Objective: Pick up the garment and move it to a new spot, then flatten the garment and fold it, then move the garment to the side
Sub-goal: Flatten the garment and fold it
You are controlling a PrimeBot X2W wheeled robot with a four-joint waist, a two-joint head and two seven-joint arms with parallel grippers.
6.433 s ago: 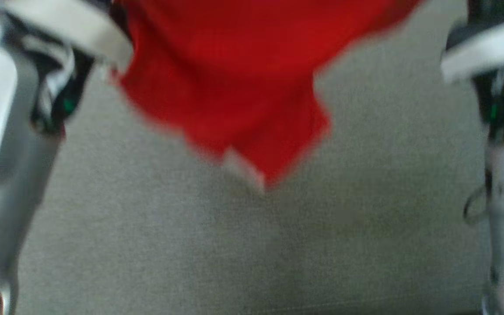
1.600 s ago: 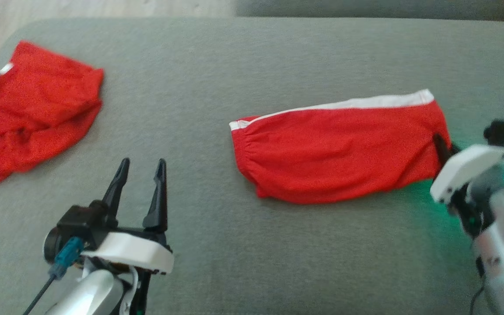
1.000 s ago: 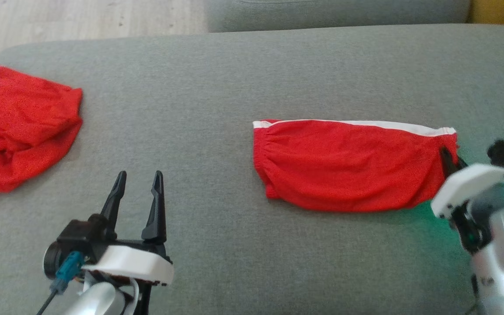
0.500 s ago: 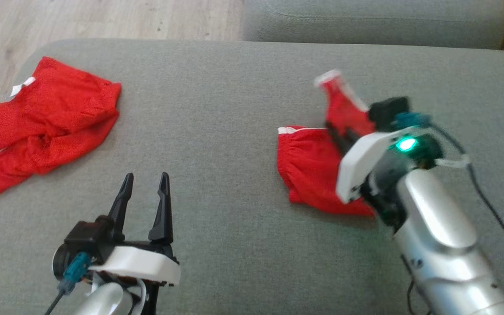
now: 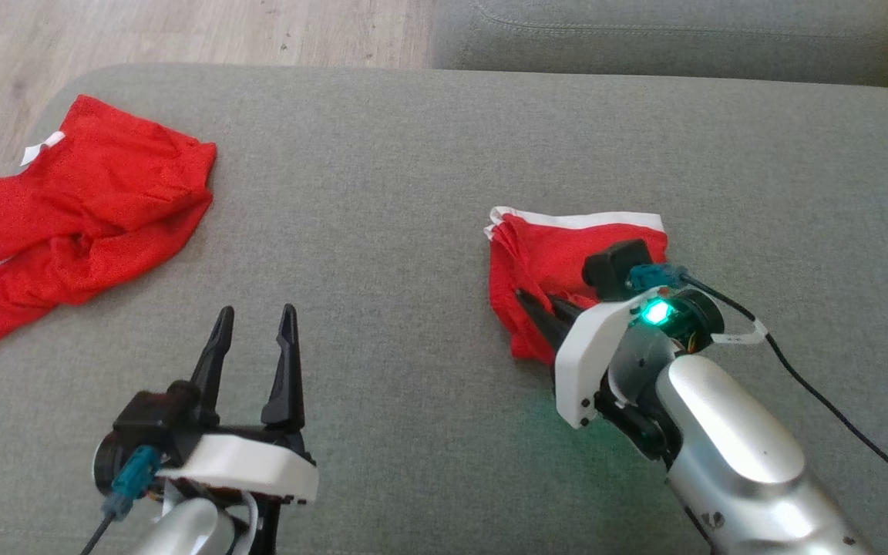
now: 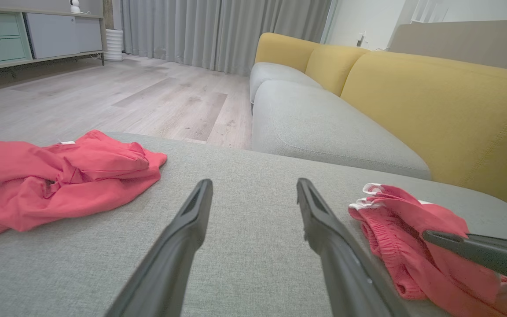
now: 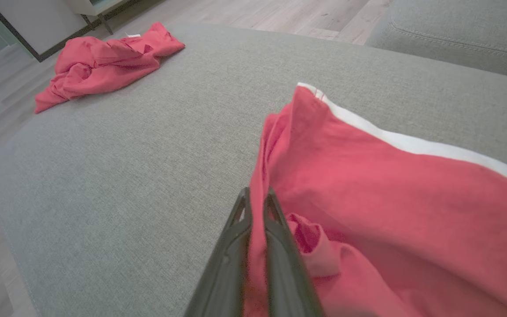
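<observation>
Half a second back, one end of the red shorts [image 5: 560, 247] stuck up in the air. Now it lies flat over the other end, so the shorts sit folded in half on the grey cushion [image 5: 382, 193], right of the middle. The right gripper [image 7: 258, 196] pinches the cloth at its near left edge, fingers squeezed tight on it. The left gripper [image 5: 256, 312] hangs wide open over bare cushion, well apart. Another red garment [image 5: 82, 208] lies crumpled at the far left corner.
</observation>
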